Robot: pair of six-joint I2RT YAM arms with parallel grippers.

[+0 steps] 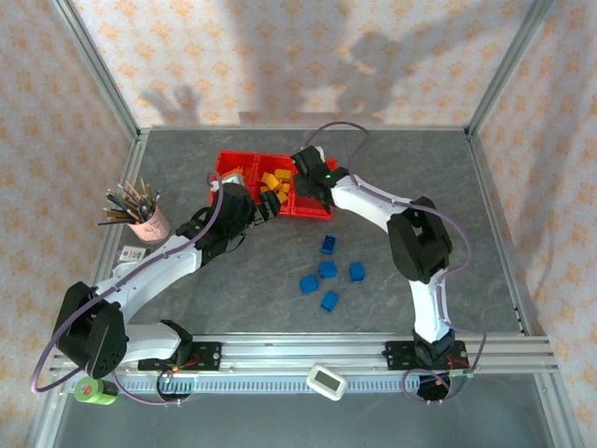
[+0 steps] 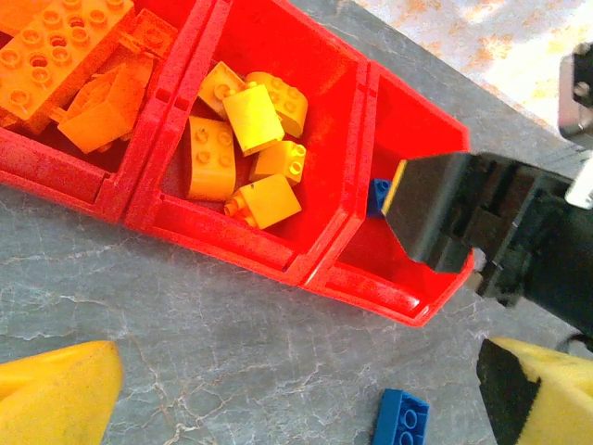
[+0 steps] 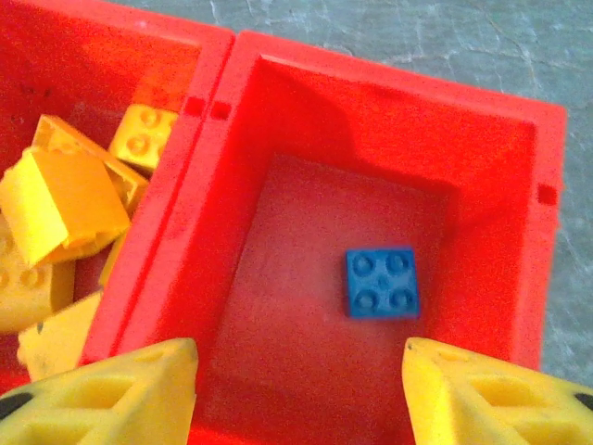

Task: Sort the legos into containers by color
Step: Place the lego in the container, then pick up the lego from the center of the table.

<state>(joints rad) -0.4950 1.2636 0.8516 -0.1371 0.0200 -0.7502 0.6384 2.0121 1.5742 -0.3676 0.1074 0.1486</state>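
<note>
Blue brick point(image 3: 382, 283) rests in the end bin point(image 3: 519, 148) under spread right jaws, left jaws spread too; loose bricks point(image 1: 327, 270) on the desk point(image 1: 261, 280) likely next.

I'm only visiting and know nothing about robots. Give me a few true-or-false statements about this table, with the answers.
1. A blue brick lies in the end bin below the right gripper. True.
2. The middle bin holds yellow bricks. True.
3. Every blue brick is already in a bin. False: five loose blue bricks lie on the table.
4. The right gripper is clamped on a brick. False: its jaws stand open and empty.
5. The pink cup holds bricks. False: it holds pencils.
</note>
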